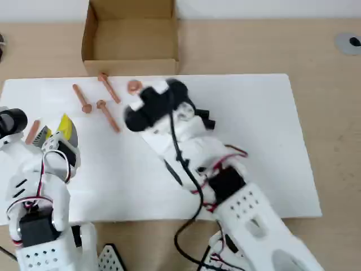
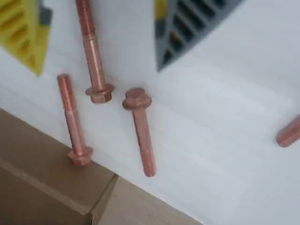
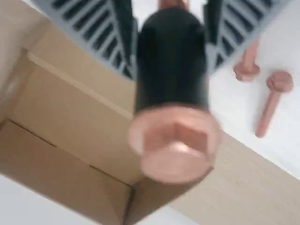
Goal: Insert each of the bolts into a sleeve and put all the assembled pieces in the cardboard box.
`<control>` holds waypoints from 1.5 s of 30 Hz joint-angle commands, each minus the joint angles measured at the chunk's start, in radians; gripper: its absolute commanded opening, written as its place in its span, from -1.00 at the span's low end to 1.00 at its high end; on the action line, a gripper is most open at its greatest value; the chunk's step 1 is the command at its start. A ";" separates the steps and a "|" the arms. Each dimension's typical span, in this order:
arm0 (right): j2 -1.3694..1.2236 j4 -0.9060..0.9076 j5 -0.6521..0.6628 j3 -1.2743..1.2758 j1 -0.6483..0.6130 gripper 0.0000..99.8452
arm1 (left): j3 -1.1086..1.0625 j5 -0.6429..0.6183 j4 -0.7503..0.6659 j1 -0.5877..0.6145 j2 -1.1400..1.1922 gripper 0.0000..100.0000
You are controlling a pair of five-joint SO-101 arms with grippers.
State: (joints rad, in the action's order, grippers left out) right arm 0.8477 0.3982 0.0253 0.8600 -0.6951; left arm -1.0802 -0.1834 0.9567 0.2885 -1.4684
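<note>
My right gripper is shut on a black sleeve with a copper bolt through it. The bolt's head faces the wrist camera, just short of the cardboard box and near its front wall. Three loose copper bolts lie on the white mat left of that gripper. My left gripper stands open at the mat's left end, its yellow finger and grey finger empty. Beside it lies a bolt.
The white mat covers the middle of the wooden table. The right arm's body crosses it from the near right. A round grey fitting sits in the table at the far right.
</note>
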 commanded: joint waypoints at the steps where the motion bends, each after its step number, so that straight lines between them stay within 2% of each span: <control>1: -0.114 -0.051 0.012 -0.174 -0.005 -0.98 | -0.005 -0.002 -0.023 0.011 -0.005 -0.66; 11: -0.530 -0.057 0.015 -0.599 0.097 -0.98 | -0.055 -0.002 -0.028 0.011 -0.005 -0.66; 16: -0.705 -0.057 -0.100 -0.806 0.154 -0.98 | -0.055 -0.003 -0.026 0.011 -0.005 -0.66; 21: -0.874 -0.057 -0.157 -1.004 0.186 -0.98 | -0.055 -0.005 -0.023 0.011 -0.005 -0.66; 27: -1.082 -0.055 -0.198 -1.225 0.193 -0.98 | -0.057 -0.120 -0.023 0.011 -0.005 -0.66; 39: -1.517 -0.048 -0.199 -1.609 0.271 -0.98 | -0.138 -0.137 -0.029 0.011 -0.005 -0.66; 45: -1.641 -0.003 -0.210 -1.747 0.289 -0.98 | -0.129 -0.141 -0.029 0.011 -0.005 -0.66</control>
State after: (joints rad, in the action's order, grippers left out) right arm -0.7940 0.3920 -0.1695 -0.7480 -0.4266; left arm -1.2244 -0.3199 0.9475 0.2885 -1.4684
